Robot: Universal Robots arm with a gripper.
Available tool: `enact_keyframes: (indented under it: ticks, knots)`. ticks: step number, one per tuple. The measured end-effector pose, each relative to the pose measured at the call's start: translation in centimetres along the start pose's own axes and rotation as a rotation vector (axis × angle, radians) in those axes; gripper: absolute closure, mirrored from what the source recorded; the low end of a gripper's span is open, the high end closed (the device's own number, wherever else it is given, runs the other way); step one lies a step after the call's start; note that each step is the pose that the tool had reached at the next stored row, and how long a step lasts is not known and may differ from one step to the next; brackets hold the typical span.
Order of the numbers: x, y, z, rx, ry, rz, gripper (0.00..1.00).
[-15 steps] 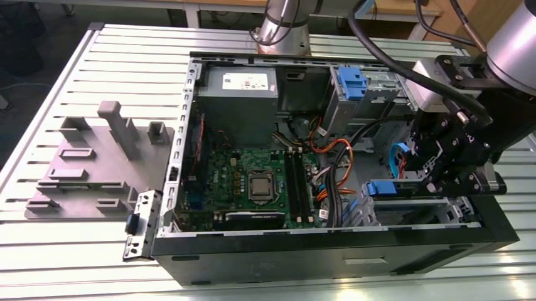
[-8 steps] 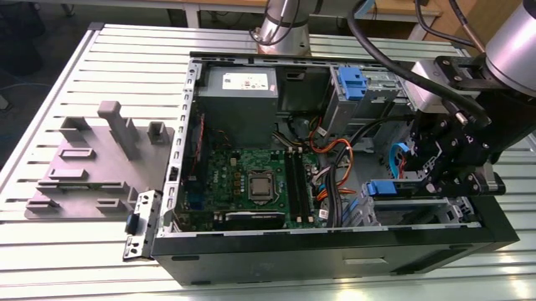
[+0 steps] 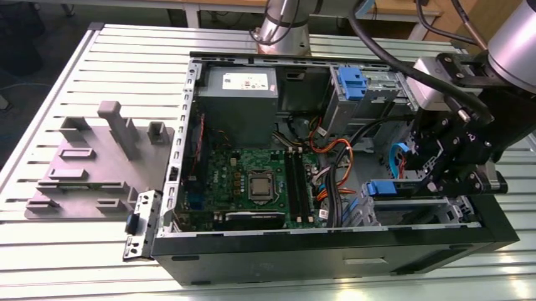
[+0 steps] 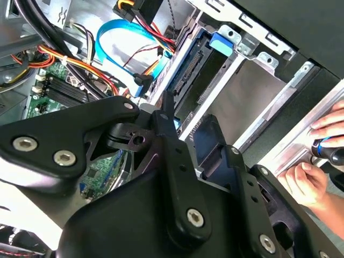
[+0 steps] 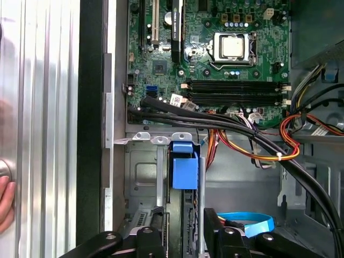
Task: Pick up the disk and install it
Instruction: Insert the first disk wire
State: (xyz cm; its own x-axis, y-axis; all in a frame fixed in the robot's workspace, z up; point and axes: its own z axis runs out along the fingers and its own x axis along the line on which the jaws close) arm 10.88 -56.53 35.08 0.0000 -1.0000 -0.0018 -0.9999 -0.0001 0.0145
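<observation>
The disk [image 3: 382, 188] stands on edge in the drive cage at the open computer case's front corner, on the exterior view's right. Its blue carrier tab [image 5: 184, 171] sticks out of the slot, and its dark connector edge [image 4: 198, 67] runs along the cage rail. My gripper [image 3: 425, 174] reaches into the case over the cage. In both wrist views its black fingers [image 5: 214, 232] flank the disk's edge, one on each side. The gripper [image 5: 185, 236] is part open, not shut on the disk [image 4: 185, 128].
The motherboard [image 3: 255, 182] fills the case floor, with orange and black cables [image 5: 252, 145] and a blue ribbon cable [image 4: 121, 40] beside the cage. A grey power supply [image 3: 237, 94] and another blue carrier [image 3: 352, 84] sit at the back. A grey fixture [image 3: 92, 166] lies left. A person's hand [image 4: 312, 180] rests outside.
</observation>
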Motion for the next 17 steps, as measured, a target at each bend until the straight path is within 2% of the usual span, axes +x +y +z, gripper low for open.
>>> enact_keyframes:
  ticks: [4, 17]
  knots:
    - [0.00, 0.01, -0.44, 0.0000, 0.0000, 0.000, 0.58]
    - [0.00, 0.01, -0.65, 0.0000, -0.0002, 0.000, 0.58]
